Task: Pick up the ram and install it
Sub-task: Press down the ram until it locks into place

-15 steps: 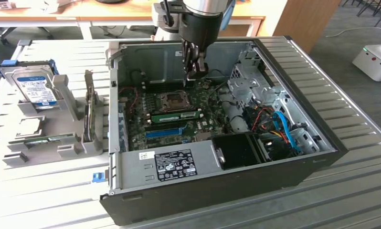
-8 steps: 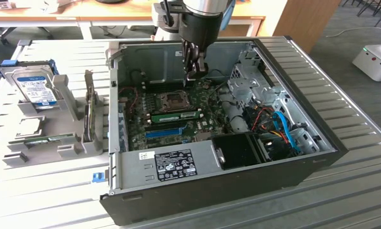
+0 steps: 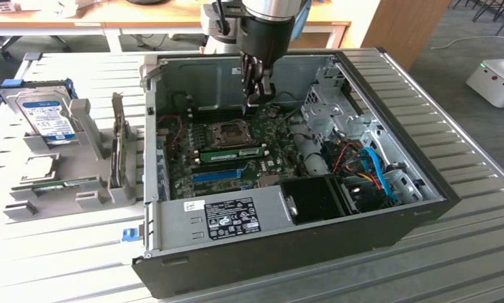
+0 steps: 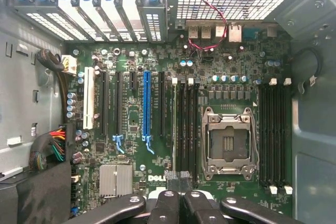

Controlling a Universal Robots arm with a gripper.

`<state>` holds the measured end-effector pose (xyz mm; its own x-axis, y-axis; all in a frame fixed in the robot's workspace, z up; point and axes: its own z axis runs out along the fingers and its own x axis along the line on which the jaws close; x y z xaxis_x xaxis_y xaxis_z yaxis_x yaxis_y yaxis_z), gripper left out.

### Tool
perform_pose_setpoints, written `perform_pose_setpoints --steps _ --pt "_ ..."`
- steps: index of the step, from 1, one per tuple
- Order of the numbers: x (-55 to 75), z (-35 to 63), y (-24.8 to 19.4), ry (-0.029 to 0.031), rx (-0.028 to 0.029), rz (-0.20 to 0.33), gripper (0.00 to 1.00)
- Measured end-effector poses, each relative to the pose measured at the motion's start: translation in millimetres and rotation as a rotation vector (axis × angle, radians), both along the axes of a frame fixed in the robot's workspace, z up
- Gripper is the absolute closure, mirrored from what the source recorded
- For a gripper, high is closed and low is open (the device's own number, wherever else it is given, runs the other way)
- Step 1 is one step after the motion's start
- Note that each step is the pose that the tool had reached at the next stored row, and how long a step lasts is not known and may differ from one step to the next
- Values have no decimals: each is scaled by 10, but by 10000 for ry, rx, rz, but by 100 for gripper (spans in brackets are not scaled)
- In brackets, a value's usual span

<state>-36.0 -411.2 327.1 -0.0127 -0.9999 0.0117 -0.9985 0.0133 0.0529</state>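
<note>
Claw (image 3: pixel 256 100) pressed together, pinching nothing, above motherboard (image 3: pixel 277 129) in open PC case (image 3: pixel 319 252). Green ram (image 3: pixel 232 153) stands slotted just beside CPU socket (image 3: pixel 231 132).

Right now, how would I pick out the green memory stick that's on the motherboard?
Start at the open computer case, then the square silver CPU socket in its middle. The green memory stick lies alongside it, toward the blue slot; its neighbours are black slots.

I'm watching the open PC case (image 3: pixel 336 249) obliquely from above via ext cam; wrist cam's staring down close, sharing the mobo (image 3: pixel 277 145).
</note>
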Motion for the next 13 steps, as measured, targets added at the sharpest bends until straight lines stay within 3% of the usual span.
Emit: perform_pose_setpoints --steps 2,8,13 --pt "0 0 0 -29 7 0 89" --pt "0 -1 0 -230 26 1 89" --pt "0 0 0 -234 26 0 89"
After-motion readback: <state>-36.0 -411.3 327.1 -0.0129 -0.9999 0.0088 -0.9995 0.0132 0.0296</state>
